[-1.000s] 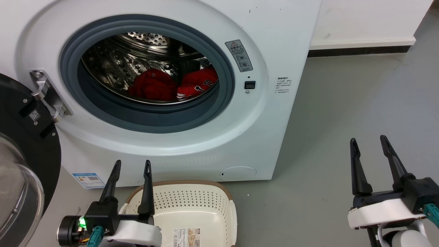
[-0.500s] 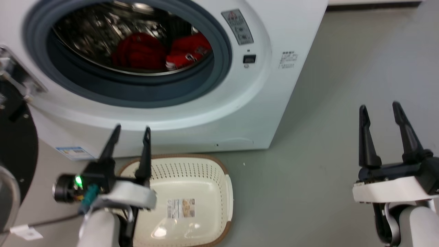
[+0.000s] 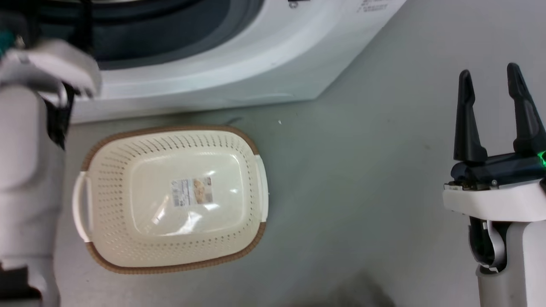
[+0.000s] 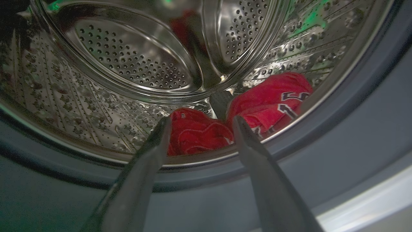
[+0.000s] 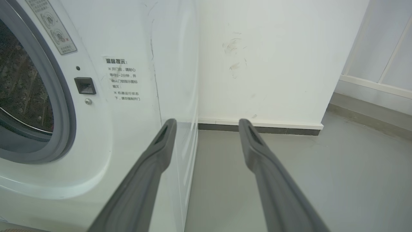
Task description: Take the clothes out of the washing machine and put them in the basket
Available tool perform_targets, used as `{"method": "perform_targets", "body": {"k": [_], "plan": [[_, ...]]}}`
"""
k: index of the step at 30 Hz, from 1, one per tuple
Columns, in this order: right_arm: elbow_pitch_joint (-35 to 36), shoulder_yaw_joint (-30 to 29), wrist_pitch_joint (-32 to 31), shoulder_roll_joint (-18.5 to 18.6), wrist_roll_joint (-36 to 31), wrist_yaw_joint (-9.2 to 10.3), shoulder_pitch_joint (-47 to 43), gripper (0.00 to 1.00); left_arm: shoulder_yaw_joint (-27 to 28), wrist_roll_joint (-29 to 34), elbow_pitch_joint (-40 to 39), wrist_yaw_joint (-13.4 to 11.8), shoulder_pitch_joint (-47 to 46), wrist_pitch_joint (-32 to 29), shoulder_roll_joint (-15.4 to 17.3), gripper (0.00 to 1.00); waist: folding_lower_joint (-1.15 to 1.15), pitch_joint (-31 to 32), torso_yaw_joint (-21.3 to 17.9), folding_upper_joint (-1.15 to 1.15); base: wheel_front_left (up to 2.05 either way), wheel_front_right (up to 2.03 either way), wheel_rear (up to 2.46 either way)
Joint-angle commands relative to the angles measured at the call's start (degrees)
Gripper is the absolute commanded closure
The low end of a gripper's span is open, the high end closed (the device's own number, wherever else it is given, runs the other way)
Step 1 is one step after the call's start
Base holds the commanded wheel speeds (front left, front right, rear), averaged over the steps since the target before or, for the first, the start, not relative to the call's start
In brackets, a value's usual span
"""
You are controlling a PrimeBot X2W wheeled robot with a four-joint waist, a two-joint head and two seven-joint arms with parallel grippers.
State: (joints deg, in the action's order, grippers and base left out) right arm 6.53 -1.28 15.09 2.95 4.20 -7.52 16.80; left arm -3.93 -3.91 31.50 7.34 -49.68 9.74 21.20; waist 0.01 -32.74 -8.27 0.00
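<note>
The clothes lie low in the washing machine's steel drum (image 4: 135, 61): a plain red garment (image 4: 196, 137) and, to its right, a red jersey (image 4: 270, 103) with lettering. My left gripper (image 4: 201, 119) is open at the grey door seal (image 4: 354, 106), with the plain garment beyond and between its fingers, untouched. In the head view my pale left forearm (image 3: 25, 162) reaches up at the left edge. The cream basket (image 3: 168, 128) sits empty on the floor before the washing machine (image 3: 239, 72). My right gripper (image 3: 489, 70) hangs open over the floor at the right, holding nothing.
In the right wrist view, my right gripper (image 5: 207, 121) points past the washing machine's (image 5: 128, 129) right front corner toward a white wall (image 5: 273, 64) with a dark skirting. Grey floor (image 3: 362, 192) stretches between the basket and the right arm.
The head camera has tilted down, so the drum opening has slid out of its top edge. My left arm has moved forward from beside the basket to the door opening.
</note>
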Motion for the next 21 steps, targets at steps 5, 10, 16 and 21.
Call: {"method": "perform_targets", "body": {"k": [5, 10, 16, 21], "plan": [[1.29, 1.69, 0.12, -0.15, 1.99, 0.06, 2.64, 0.0, -8.75, -4.33, 7.0, 0.09, -16.59, -8.23, 6.73, 0.0, -0.01, -10.33, -5.65, 0.0, 0.0, 0.0, 0.0], [1.99, 3.42, 0.12, -0.16, 3.46, 0.05, 2.96, 0.0, -15.19, -7.63, 12.38, 0.09, -28.09, -15.8, 11.28, 0.0, -0.01, -13.72, -7.9, 0.0, 0.0, 0.0, 0.0], [2.77, 5.48, 0.12, -0.15, 4.73, 0.06, 3.06, 0.0, -22.01, -11.03, 15.99, 0.05, -37.16, -23.78, 15.02, 0.0, -0.01, -16.14, -10.25, 0.0, 0.0, 0.0, 0.0], [3.87, 7.08, 0.12, -0.16, 5.96, 0.06, 2.89, 0.0, -27.33, -13.35, 18.59, 0.06, -45.17, -33.13, 18.62, 0.0, -0.01, -18.24, -12.16, 0.0, 0.0, 0.0, 0.0]]}}
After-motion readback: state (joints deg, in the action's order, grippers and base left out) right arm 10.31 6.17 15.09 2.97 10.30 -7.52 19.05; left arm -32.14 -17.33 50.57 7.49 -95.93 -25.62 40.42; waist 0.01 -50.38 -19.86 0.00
